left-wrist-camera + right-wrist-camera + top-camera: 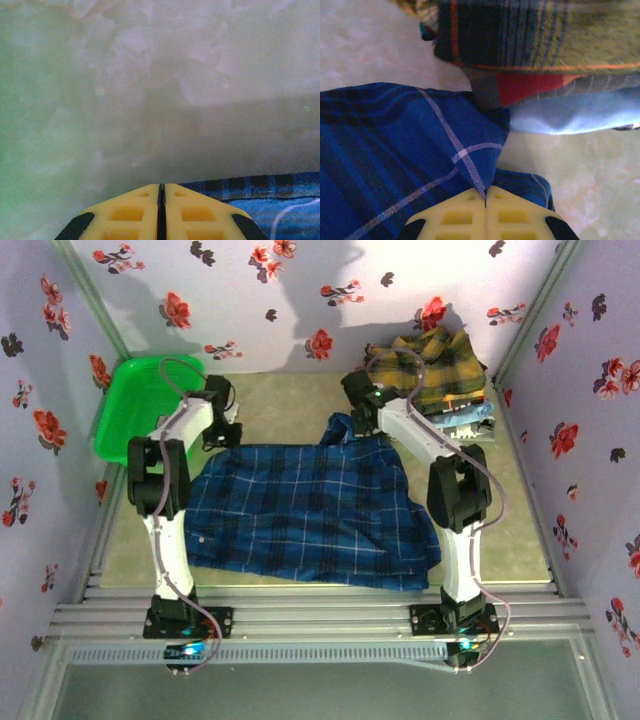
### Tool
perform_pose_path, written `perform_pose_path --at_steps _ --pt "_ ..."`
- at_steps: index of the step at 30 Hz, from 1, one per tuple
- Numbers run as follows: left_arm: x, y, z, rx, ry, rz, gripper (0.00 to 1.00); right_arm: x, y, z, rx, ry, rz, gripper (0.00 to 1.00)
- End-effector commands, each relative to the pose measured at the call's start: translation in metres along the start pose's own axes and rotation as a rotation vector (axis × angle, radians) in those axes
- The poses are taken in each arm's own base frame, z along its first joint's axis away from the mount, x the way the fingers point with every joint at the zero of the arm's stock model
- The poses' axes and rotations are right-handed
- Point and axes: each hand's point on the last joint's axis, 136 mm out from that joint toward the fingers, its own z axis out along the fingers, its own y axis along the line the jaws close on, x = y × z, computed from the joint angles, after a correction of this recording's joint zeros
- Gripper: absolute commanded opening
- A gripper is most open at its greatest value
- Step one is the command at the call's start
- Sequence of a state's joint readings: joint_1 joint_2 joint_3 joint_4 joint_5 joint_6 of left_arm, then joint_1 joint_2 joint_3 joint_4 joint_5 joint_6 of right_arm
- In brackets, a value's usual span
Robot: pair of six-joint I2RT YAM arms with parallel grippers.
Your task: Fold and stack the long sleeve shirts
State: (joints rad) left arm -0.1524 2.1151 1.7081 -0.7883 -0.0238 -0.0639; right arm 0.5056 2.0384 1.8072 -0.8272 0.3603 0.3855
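The dark blue plaid shirt (pixel 310 515) lies spread on the surface (pixel 285 400), not yet folded. Just beyond its far right corner sits the finished stack (pixel 462 412), with the mustard plaid shirt (pixel 432 362) on top. At the blue shirt's far edge your right jaws are closed on a pinch of its cloth. Your left jaws are closed too, but I cannot tell whether they hold cloth.

Right gripper (pixel 485 201), yellow jaws closed on a fold of the dark blue plaid cloth shirt (pixel 395 145). Beyond it, a mustard-yellow plaid shirt (pixel 545 35) lies atop a light blue shirt (pixel 570 112).

Lab test booth, floral-papered walls (pixel 590 390), aluminium frame (pixel 320 615)
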Motion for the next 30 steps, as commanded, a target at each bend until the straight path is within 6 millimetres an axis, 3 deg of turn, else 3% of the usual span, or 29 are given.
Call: perform_pose_path --at_steps 1,14,23,30 --pt "-0.006 0.008 -0.016 -0.02 -0.078 0.011 0.11 0.006 -0.004 -0.029 0.007 -0.034 0.009 0.0" --pt "0.016 0.023 -0.041 -0.082 -0.158 0.035 0.1 0.073 -0.014 -0.069 0.03 0.001 0.017 0.0" --pt "0.046 0.026 -0.046 -0.107 -0.163 0.035 0.1 0.132 -0.012 -0.075 0.022 0.069 0.049 0.0" --pt "0.077 0.029 -0.049 -0.138 -0.134 0.028 0.1 0.16 -0.026 -0.08 0.047 0.097 0.067 0.0"
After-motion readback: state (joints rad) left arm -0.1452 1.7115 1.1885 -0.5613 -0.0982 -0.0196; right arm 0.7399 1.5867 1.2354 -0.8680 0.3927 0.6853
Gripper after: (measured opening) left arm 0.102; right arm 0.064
